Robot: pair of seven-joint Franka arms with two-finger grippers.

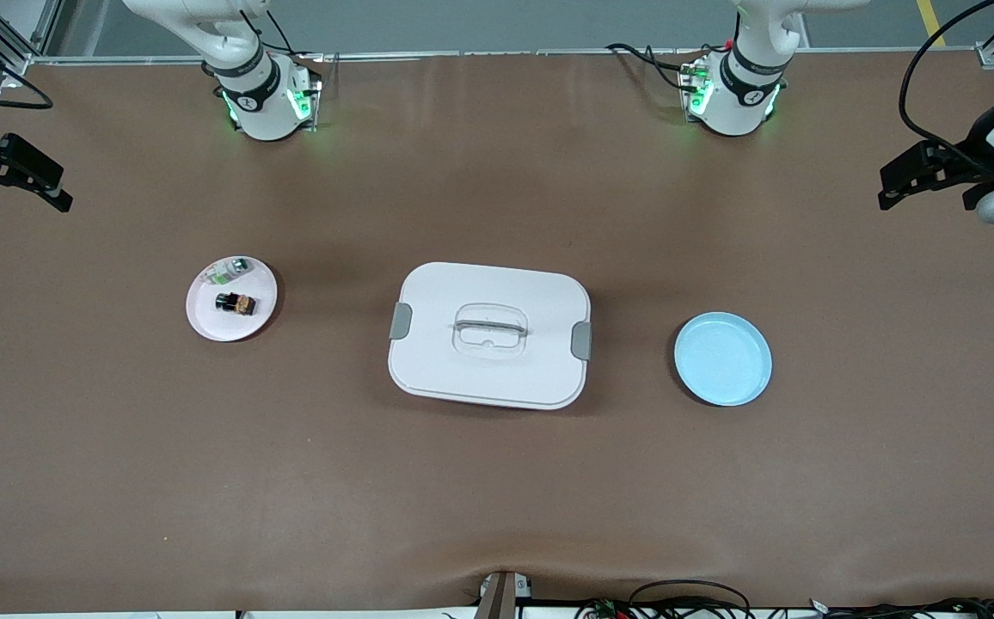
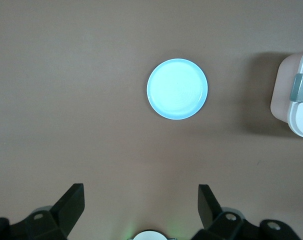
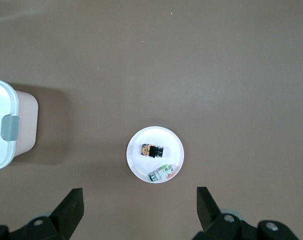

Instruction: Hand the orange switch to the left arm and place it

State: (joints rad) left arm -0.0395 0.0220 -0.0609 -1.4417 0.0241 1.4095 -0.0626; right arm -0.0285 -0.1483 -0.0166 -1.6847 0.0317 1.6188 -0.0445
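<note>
Orange switch [image 1: 236,303] lies on pink plate [image 1: 231,298], toward the right arm's end of the tabletop [image 1: 497,481], beside a white-and-green piece [image 1: 231,270]. Box [image 1: 489,334] sits mid-tabletop, lid on. Blue plate [image 1: 722,358] toward the left arm's end, bare. Right pincer [image 3: 140,210] high over its tabletop edge, fingers spread, holding nothing. Left pincer [image 2: 141,209] likewise, over its own edge. Both arms wait.

The tabletop [image 1: 497,481] is brown. The box [image 1: 490,370] is white with grey latches [image 1: 581,340]. One plate [image 1: 722,359] is light blue, the other plate [image 1: 205,320] pale pink.
</note>
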